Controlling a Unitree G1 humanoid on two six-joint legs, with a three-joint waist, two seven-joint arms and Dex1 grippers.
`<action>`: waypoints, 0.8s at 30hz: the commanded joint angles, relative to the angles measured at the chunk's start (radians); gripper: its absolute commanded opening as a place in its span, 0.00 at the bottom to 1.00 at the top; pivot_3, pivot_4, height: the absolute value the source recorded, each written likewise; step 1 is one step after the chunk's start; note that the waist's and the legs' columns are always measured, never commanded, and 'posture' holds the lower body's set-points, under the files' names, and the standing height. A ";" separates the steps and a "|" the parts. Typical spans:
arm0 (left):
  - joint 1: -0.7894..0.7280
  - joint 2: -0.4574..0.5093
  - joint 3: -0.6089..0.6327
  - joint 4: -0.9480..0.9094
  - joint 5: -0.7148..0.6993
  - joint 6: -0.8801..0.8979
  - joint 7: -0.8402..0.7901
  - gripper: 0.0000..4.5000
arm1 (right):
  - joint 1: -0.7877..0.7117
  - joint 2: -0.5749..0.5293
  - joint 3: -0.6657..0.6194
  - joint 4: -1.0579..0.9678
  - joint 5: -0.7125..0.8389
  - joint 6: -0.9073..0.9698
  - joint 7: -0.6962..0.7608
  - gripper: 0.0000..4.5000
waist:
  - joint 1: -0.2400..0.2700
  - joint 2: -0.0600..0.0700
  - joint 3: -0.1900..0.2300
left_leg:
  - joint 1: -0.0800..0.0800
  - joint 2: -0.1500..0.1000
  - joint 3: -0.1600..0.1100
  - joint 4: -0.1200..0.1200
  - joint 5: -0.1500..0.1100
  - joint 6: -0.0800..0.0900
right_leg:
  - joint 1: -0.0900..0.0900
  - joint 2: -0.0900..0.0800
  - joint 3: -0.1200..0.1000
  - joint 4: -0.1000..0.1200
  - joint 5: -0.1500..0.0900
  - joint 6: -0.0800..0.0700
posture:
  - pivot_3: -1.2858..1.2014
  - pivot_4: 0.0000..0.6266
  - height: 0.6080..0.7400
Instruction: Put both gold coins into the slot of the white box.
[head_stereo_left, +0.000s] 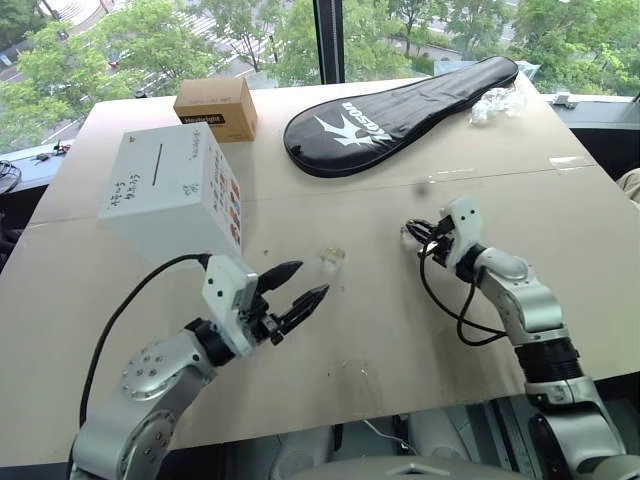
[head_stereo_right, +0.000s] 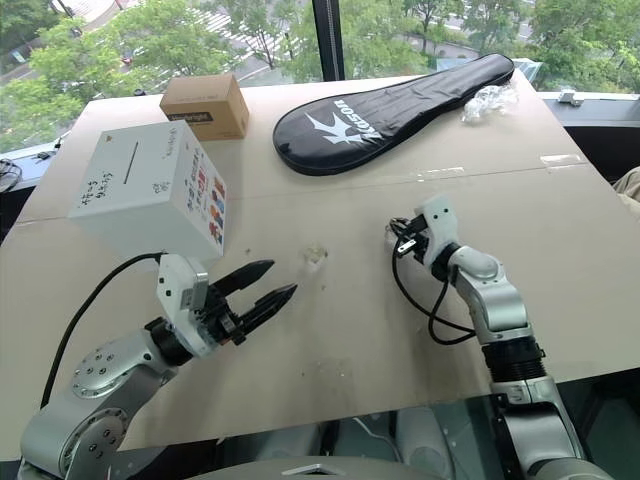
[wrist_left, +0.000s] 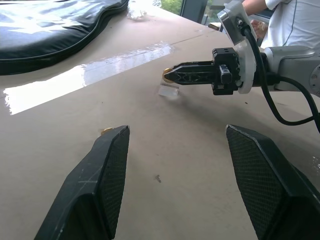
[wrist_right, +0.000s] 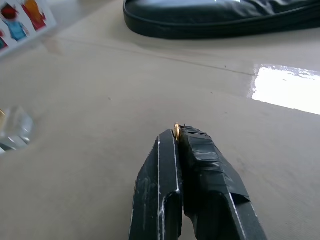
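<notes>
One small shiny gold coin (wrist_right: 176, 131) is pinched at the tips of the closed right gripper (wrist_right: 177, 134), mid-table. The left gripper (head_stereo_left: 292, 290) is held wide open, empty. Next, carriage to the thin dark slot (head_stereo_left: 159, 163) atop the big white cube box (head_stereo_left: 175, 190), near the table's left edge, seems called for.

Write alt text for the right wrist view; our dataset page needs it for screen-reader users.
The right hand, shut, pinches a tiny shiny gold coin edge-up at its black fingertips above a beige tabletop. A black zipped racket case lies beyond, and a small clear glassy piece sits off to one side.
</notes>
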 joint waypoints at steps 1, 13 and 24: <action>-0.012 -0.021 -0.004 -0.013 -0.013 -0.005 0.022 0.69 | 0.001 0.013 -0.036 -0.074 0.066 0.022 0.018 0.01 | 0.001 0.000 0.000 | 0.000 0.000 0.000 0.000 0.000 0.000 | 0.000 0.000 0.000 0.000 0.000 0.000 | 0.52 0.24 1.00; -0.195 -0.305 -0.003 0.030 -0.662 0.116 0.432 0.69 | -0.098 0.203 -0.256 -0.317 1.002 0.667 -0.234 0.01 | 0.001 0.000 0.000 | -0.002 0.000 -0.004 0.002 0.000 0.000 | 0.000 -0.001 -0.004 0.000 0.000 0.000 | 0.52 0.24 1.00; -0.243 -0.349 -0.046 0.027 -0.816 0.070 0.456 0.35 | -0.110 0.234 -0.188 -0.356 1.254 0.631 -0.421 0.00 | -0.002 0.001 0.000 | -0.002 -0.001 -0.004 0.003 0.000 0.000 | 0.000 0.000 -0.006 0.001 0.000 0.000 | 0.52 0.24 1.00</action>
